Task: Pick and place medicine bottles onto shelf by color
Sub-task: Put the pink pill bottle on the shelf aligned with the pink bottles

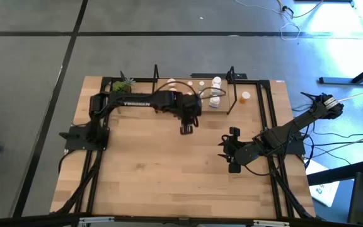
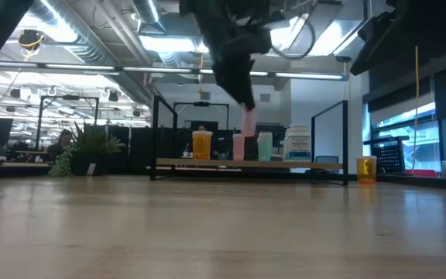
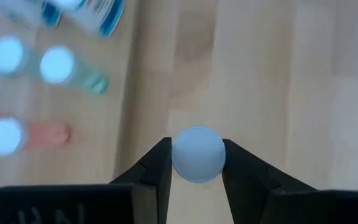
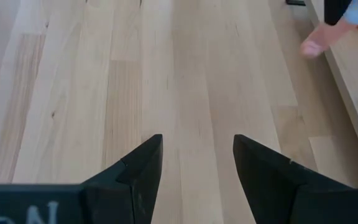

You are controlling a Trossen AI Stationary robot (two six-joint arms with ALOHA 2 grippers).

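Bright overhead light (blurred wrist background)

A: Desk (image 1: pixel 169 170) surface?
B: Light wood planks with visible grain and a smooth, faintly satin finish.
A: Shelf (image 2: pixel 246 163)?
B: The same pale wood board, with thin black metal end frames.
A: Fingers (image 3: pixel 157 171) of the left gripper?
B: Matt black plastic, pressed against a bottle's (image 2: pixel 248 124) white cap, which has a finely ribbed edge.
A: Bottles?
B: Translucent plastic, slightly glossy.

Two arms (image 1: pixel 137 102), one shelf (image 2: pixel 246 163), one plant (image 2: pixel 91 151), about ten bottles (image 2: pixel 201 145)
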